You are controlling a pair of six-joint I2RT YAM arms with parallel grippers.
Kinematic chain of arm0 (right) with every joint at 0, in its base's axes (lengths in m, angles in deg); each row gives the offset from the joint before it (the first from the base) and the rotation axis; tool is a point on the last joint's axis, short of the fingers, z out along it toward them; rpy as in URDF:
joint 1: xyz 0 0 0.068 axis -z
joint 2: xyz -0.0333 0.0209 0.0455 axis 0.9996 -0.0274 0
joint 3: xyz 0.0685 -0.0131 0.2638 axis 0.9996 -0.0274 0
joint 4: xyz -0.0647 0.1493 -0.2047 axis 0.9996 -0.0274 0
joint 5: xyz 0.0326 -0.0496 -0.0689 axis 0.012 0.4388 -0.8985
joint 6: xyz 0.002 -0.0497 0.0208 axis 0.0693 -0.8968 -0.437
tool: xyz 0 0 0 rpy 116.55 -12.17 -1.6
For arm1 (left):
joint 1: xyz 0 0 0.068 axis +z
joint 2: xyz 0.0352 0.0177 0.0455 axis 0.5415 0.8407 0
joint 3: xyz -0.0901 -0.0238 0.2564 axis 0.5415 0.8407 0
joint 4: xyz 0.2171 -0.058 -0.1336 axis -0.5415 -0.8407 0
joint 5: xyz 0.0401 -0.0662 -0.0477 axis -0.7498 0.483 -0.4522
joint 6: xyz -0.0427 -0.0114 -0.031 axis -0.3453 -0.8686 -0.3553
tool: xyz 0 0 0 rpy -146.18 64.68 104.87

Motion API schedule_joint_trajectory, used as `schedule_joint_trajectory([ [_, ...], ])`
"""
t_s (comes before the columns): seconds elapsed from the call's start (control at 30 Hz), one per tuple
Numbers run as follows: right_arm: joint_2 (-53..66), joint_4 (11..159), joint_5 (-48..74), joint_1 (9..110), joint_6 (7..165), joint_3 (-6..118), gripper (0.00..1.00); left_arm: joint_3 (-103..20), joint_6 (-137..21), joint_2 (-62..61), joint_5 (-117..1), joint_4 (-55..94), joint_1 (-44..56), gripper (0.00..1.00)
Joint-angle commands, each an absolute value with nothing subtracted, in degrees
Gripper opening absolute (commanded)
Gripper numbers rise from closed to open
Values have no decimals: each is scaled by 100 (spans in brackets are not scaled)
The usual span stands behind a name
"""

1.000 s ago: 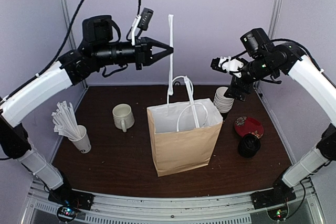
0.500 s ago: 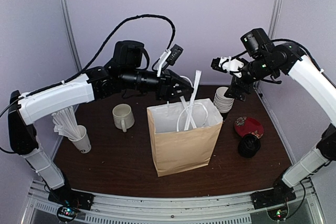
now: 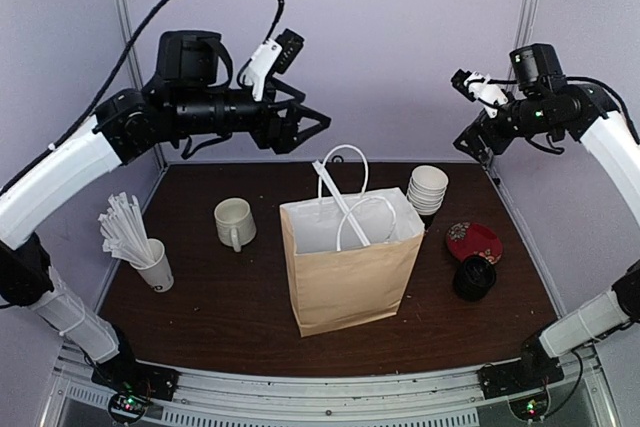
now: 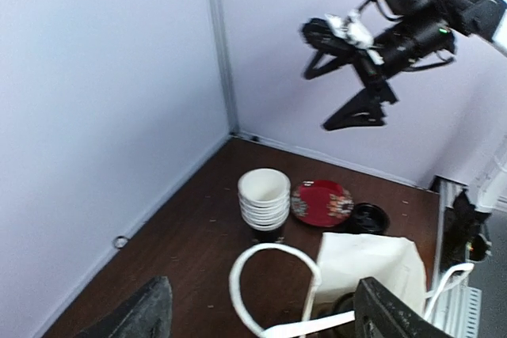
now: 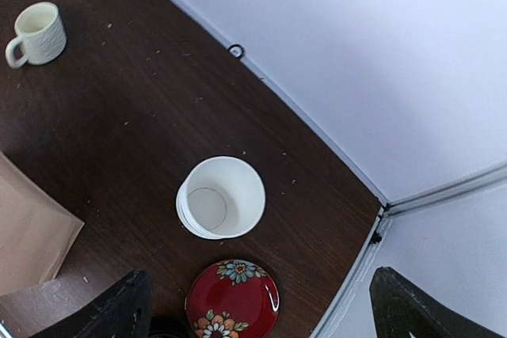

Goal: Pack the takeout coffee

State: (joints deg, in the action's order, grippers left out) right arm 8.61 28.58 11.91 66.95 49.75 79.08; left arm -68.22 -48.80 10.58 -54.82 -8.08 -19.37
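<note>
Top external view: you see the paper bag (image 3: 350, 272) standing upright with its mouth open. The left gripper (image 3: 310, 133) hangs above and left of the bag, jaws spread and empty. The right gripper (image 5: 260, 275) sits high to the bag's right, jaws likewise apart, holding nothing. A stack of black lids stands right of the bag, just beside a red plate (image 3: 474, 241).

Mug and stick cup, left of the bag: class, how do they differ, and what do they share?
The mug has a handle; the stick cup has none. The stick cup holds white sticks; the mug shows none. Both are pale, upright and left of the bag.
</note>
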Motion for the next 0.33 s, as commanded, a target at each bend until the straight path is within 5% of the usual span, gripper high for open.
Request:
schedule_joint_trajectory([
  [0.0,1293,3617,769,6855,5987,7597,100,-7378,-4376,834,-7829,-1856,-1731,84],
  [0.13,1574,3864,281,6872,6420,7516,99,-7684,-4607,900,-9080,-2906,-1416,87],
  [0.3,1864,4150,430,6918,6835,7201,99,-6948,-4977,501,-9177,-3005,-1196,88],
])
